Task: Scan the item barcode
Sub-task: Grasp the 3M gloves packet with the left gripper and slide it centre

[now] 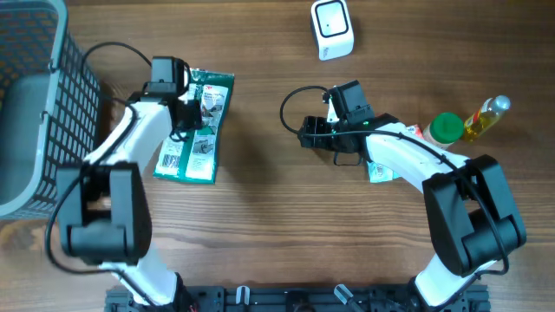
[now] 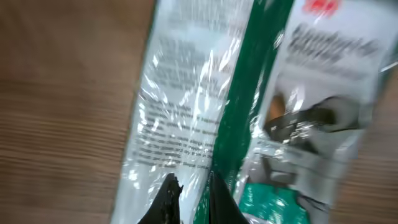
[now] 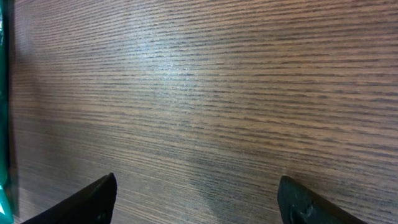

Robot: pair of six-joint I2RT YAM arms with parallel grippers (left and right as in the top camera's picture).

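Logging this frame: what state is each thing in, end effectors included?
left end effector: shut, tips down on the packet; a grip cannot be confirmed.
right end effector: open, over bare table, holding nothing.
packet: flat on the table, printed side up.
scanner: set on the table, untouched.
oil bottle: untouched; upright or lying cannot be told.
basket: upright at the table's left edge.

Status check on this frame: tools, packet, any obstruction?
Left tool shut on the packet, which lies flat on the table. Right tool open, empty. Nothing blocking; scanner stands apart at the far edge.
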